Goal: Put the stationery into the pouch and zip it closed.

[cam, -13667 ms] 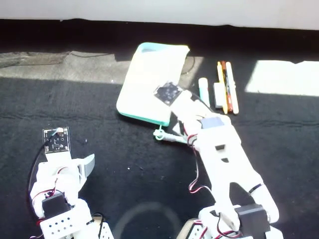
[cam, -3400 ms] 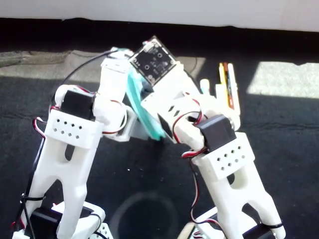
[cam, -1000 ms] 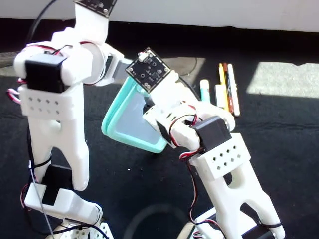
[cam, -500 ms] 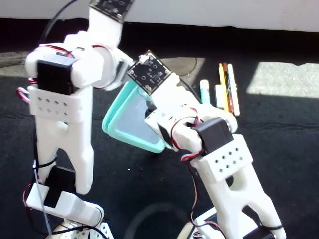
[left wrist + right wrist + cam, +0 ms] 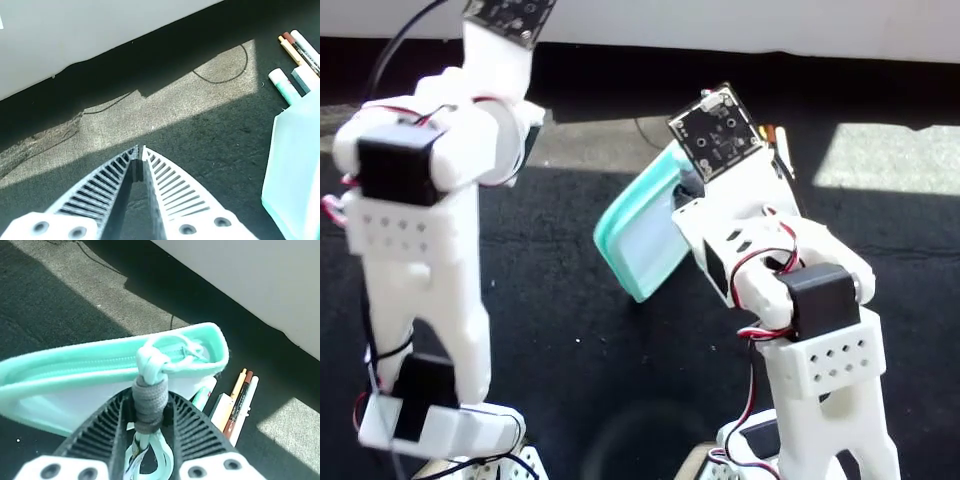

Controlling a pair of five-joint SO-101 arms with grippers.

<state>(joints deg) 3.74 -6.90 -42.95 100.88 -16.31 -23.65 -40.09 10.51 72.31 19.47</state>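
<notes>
Left arm: the left arm stands tall over the left side of the tabletop, its wrist up near the far edge
Left gripper: the left gripper is pressed closed, its fingers meeting at the tips with nothing between them; it points down at a sunlit patch by the far edge
Pouch: the pouch, white with a mint rim, hangs tilted above the middle of the tabletop, clear of the surface, its zip edge turned toward the right gripper; it is to the right of the left gripper and apart from it
Pull cord: the pull cord, mint with a grey wrap, leaves one end of the zip and runs down between the right gripper's fingers
Right gripper: the right gripper is clamped on that cord, and the pouch appears to hang from this hold alone
Stationery: the pens and a mint-capped stick lie side by side toward the far right of the tabletop, just beyond the pouch, long axes running near to far
Deciding relation: the right arm is nearer the pens but is busy with the cord; the free left gripper has the pouch between it and them, so it would probably have to reach past it
Hard to make out: whether the zip is open; how many pieces of stationery there are, since the right arm covers most of them in the high view
</notes>
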